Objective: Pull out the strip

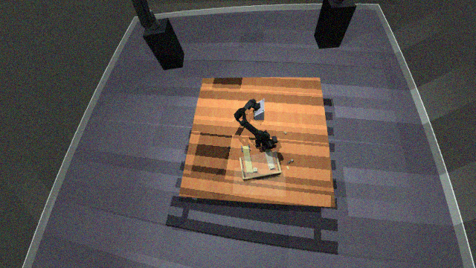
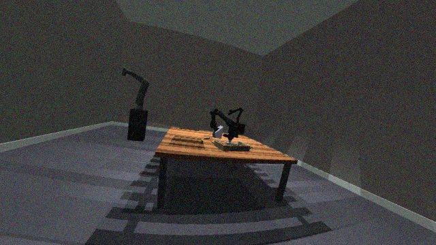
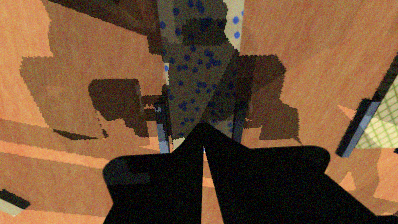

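Note:
The strip with blue dots (image 1: 270,159) (image 3: 195,95) runs along the right side of a shallow pale tray (image 1: 261,176) (image 2: 235,148). The strip with a green grid (image 1: 247,158) (image 3: 385,131) lies along the left side in the top view. A small white cube (image 1: 255,170) is near the far end of the grid strip and another white cube (image 1: 271,167) is at the dotted strip; their faces are too small to read. My gripper (image 2: 230,141) (image 3: 202,127) is shut and empty, pointing down low over the near end of the dotted strip. Its tips hide part of that end.
Dark blue-grey upright pieces (image 3: 162,131) (image 3: 239,125) flank the dotted strip, and another (image 3: 357,131) stands beside the grid strip. A white slanted panel (image 1: 260,108) (image 2: 219,130) stands near the arm's base. Small loose objects (image 1: 291,161) (image 1: 285,132) lie right of the tray and arm.

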Available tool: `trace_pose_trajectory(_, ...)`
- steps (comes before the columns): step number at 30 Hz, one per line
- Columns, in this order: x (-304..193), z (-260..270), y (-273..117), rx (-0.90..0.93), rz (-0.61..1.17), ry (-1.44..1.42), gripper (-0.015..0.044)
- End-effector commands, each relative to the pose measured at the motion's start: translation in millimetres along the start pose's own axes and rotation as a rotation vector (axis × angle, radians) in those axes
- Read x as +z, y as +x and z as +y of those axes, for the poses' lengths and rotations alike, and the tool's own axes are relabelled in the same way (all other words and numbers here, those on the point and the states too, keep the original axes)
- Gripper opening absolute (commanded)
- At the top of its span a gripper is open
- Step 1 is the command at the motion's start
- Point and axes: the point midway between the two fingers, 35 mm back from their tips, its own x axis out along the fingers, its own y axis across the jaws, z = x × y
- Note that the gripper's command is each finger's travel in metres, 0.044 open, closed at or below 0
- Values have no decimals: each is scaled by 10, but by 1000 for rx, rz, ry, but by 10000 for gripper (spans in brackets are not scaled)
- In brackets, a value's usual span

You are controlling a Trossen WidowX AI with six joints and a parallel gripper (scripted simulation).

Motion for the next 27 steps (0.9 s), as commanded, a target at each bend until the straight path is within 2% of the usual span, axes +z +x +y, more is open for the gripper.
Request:
trace_pose_trajectory(1, -6, -4, 17, -4, 1, -4, 0)
trace_pose_trajectory(27, 6, -2, 43, -4, 1, -4, 0)
